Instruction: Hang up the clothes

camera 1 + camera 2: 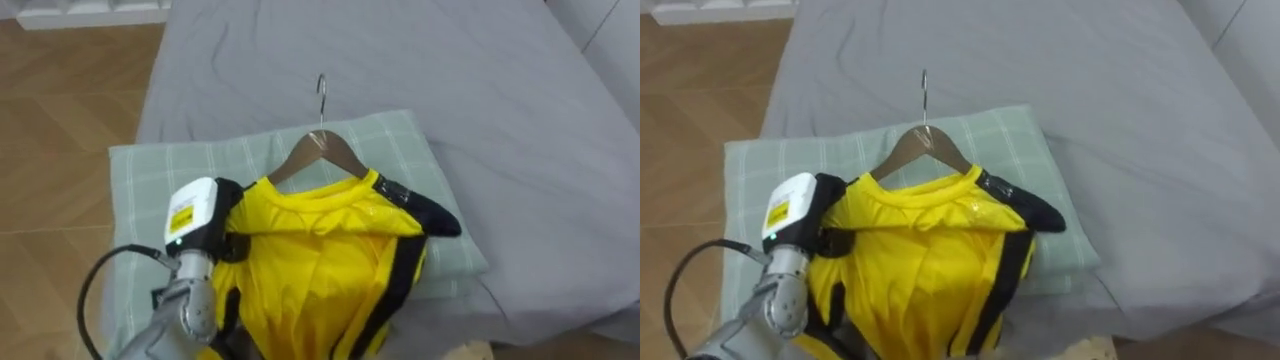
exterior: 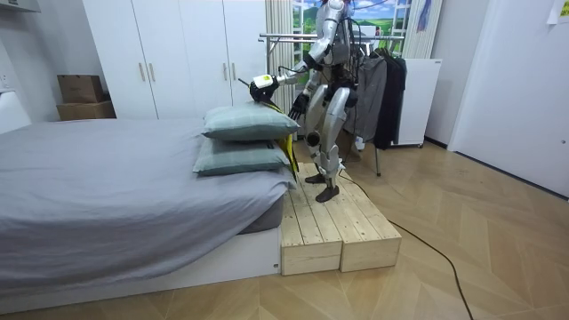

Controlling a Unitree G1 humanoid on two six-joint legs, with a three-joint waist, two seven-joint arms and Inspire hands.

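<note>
Grey bedding (image 1: 500, 120) was spread across the scene, with a pale green checked pillow (image 1: 140, 180) laid on it. A yellow shirt (image 1: 320, 260) with black trim was draped on a wooden hanger (image 1: 322, 150) and hung down over the front edge of the pillow, the metal hook pointed toward 12 o'clock. The left hand (image 1: 205, 222) was placed at the shirt's shoulder, at 9 o'clock of the garment. Its fingers were lost against the cloth, so a grip could not be told. The right hand (image 2: 297, 105) was lowered beside the body, its fingers open. The robot was stood on a wooden platform (image 2: 338, 231) by the bed.
</note>
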